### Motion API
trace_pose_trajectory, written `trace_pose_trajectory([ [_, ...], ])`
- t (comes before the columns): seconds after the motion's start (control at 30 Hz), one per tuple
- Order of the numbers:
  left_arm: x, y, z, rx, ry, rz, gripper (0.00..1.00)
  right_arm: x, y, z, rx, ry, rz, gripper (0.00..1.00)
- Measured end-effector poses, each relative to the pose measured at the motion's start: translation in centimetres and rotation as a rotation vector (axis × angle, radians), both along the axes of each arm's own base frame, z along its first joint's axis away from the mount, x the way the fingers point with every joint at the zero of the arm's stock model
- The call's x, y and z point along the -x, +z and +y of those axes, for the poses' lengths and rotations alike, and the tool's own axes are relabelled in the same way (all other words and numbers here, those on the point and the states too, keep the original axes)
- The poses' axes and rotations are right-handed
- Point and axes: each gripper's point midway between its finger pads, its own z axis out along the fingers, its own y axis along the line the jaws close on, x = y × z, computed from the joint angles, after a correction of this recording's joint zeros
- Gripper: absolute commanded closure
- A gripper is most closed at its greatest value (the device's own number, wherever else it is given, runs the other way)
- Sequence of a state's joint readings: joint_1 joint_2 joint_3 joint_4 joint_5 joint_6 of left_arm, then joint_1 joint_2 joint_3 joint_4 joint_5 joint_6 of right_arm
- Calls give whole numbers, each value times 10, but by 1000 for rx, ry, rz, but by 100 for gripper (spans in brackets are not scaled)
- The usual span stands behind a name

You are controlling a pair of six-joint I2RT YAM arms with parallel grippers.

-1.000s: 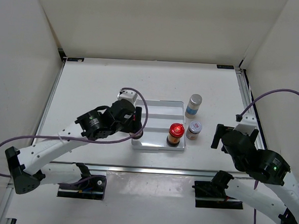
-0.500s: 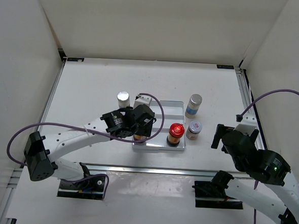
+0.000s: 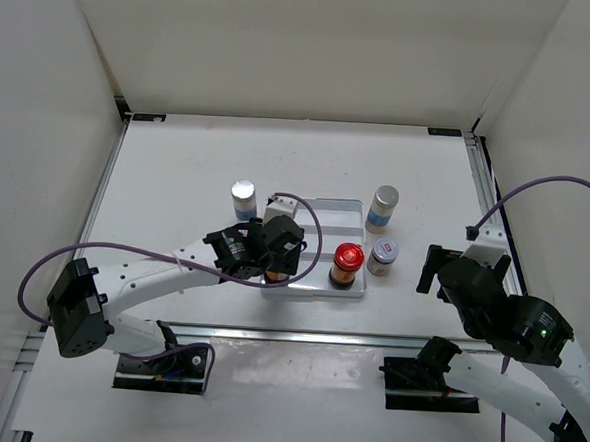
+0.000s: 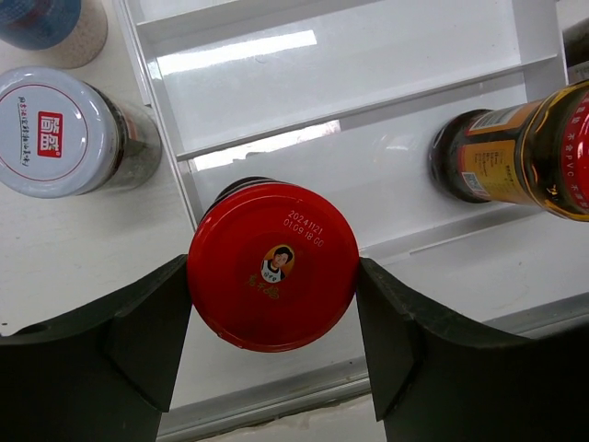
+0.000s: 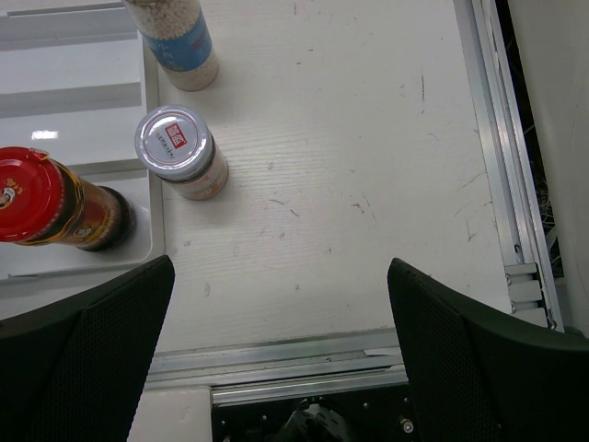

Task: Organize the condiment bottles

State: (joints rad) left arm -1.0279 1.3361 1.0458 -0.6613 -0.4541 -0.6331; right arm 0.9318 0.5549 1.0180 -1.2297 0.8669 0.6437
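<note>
Red-capped brown-filled jar (image 4: 273, 258), clenched by the left gripper (image 4: 273, 281), crowds the corner wall of the white ridged tray (image 4: 386, 64) and may topple if released astride it; right gripper (image 5: 281, 304) spread empty.

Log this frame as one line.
left end effector: shut on red-capped jar at near-left corner of tray | right end effector: open, empty, right of tray

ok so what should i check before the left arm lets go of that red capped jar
1. left gripper closed on the held red-capped jar, a finger on each side of the cap: ok
2. Held jar over the near row of the tray: ok
3. Its base seated on the tray floor: cannot tell
4. Gap to the second red-capped jar in that row: ok
5. right gripper open, off the tray: ok
</note>
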Motion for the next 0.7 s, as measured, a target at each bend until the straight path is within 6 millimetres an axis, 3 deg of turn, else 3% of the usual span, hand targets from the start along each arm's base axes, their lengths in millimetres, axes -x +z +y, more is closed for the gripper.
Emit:
trace_pose_trajectory([
  [0.07,0,0,0,4,1,-3,22,0,0,0,0,0,0,0],
  [0.1,-1,0,-1,5,1,-4,0,0,0,0,0,0,0,0],
  [0.3,-5,15,-4,35,-16,-50,0,0,0,0,0,0,0,0],
  [0.37,-7,29,-4,45,-31,-82,0,0,0,0,-1,0,-1,0],
  [0.47,-12,70,3,77,-52,-181,0,0,0,1,0,0,-1,0],
  [0.6,-16,134,38,111,-44,-356,0,-2,-2,2,20,5,12,0],
  [0.7,-26,160,91,75,63,-449,0,-5,-7,8,65,16,46,0],
])
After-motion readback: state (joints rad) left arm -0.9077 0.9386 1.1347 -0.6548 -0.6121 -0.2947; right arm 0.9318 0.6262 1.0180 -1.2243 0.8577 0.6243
